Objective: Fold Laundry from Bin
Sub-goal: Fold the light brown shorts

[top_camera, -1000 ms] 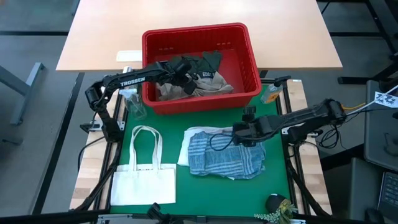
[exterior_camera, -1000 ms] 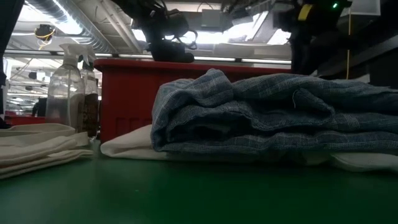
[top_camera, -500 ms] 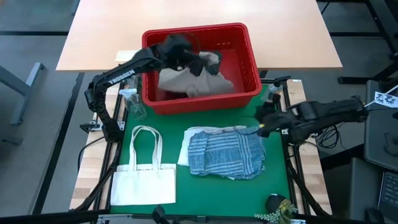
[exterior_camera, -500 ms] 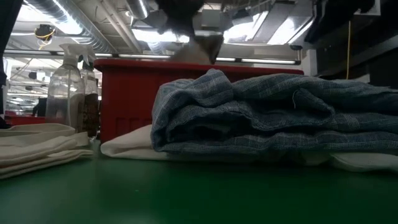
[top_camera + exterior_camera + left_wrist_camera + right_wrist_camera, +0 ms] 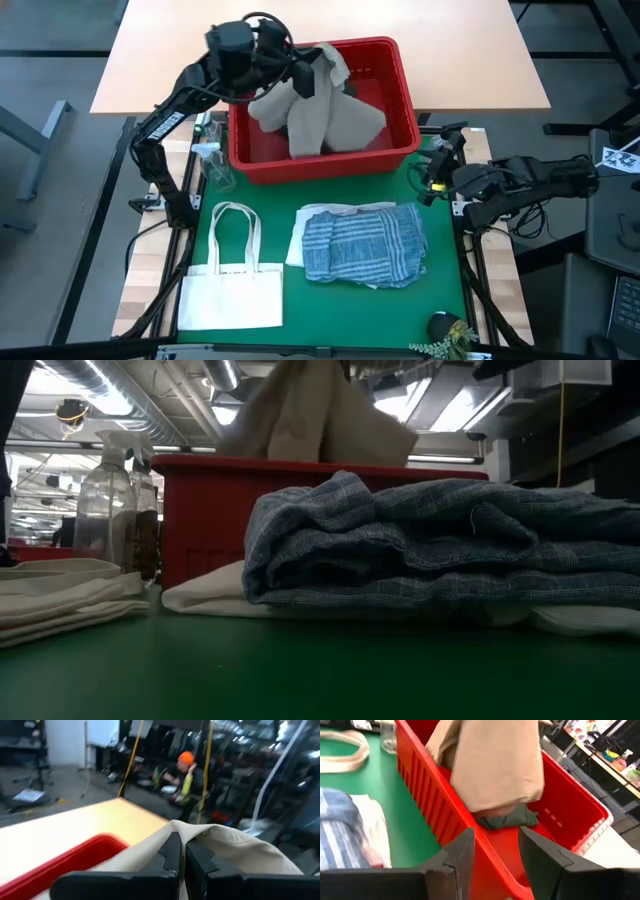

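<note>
My left gripper (image 5: 312,72) is high over the red bin (image 5: 405,100), shut on a beige garment (image 5: 318,115) that hangs down into it; the garment also shows in the low view (image 5: 310,410). A dark green cloth (image 5: 507,817) lies on the bin's floor under it. A folded blue-and-white striped garment (image 5: 362,245) rests on a white one (image 5: 305,232) on the green mat. My right gripper (image 5: 432,178) is open and empty at the mat's right edge, near the bin's near right corner. My left gripper pinches a raised fold of the beige garment (image 5: 197,832) between its two shut fingers (image 5: 172,855). The cloth drapes off both sides of the fingers and hangs slack below them. Its lower part (image 5: 495,795) hangs inside the bin, above the green cloth.
A flat white tote bag (image 5: 232,285) lies at the mat's near left. Clear spray bottles (image 5: 215,165) stand left of the bin. A small plant (image 5: 448,330) is at the near right corner. A wooden table (image 5: 480,50) lies behind the bin.
My left gripper has risen and gone toward the far side of the bin, drawing the beige garment up off the bin's floor until it hangs below it. My right gripper has pulled back off the striped garment toward the table's right edge.
</note>
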### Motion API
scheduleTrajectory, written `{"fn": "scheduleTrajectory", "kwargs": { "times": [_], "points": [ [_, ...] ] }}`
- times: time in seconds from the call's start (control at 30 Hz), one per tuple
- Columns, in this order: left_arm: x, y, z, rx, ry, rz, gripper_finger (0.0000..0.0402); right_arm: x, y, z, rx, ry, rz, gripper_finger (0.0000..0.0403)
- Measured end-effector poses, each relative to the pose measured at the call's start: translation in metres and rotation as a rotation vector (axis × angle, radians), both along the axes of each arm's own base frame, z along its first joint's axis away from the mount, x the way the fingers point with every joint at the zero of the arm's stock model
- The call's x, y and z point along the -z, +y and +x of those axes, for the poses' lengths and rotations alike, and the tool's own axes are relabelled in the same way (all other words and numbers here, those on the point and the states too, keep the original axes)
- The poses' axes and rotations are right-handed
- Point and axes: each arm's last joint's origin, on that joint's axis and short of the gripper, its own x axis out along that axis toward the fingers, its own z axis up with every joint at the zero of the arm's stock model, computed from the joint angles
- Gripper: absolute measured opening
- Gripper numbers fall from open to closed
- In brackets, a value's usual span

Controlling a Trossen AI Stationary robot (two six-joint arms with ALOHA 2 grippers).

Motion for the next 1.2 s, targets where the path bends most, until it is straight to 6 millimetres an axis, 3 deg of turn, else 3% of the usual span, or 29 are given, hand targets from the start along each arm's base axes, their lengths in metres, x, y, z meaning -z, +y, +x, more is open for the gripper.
{"fn": "scheduleTrajectory", "kwargs": {
  "times": [0.37,0.63,0.8,1.2],
  "points": [
    [-0.025,-0.028,0.004,0.154,-0.193,0.073,0.0000,-0.001,0.002,0.010,-0.047,0.024,-0.063,0.0154],
    [-0.030,-0.037,0.006,0.220,-0.246,0.093,0.0000,0.000,0.001,0.011,-0.041,0.032,-0.062,0.0154],
    [-0.030,-0.038,0.006,0.261,-0.248,0.097,0.0000,0.001,-0.015,0.011,-0.056,0.054,0.015,0.0154],
    [-0.030,-0.038,0.007,0.266,-0.241,0.094,0.0000,0.000,-0.081,0.023,-0.216,-0.063,0.300,0.0154]
  ]
}}
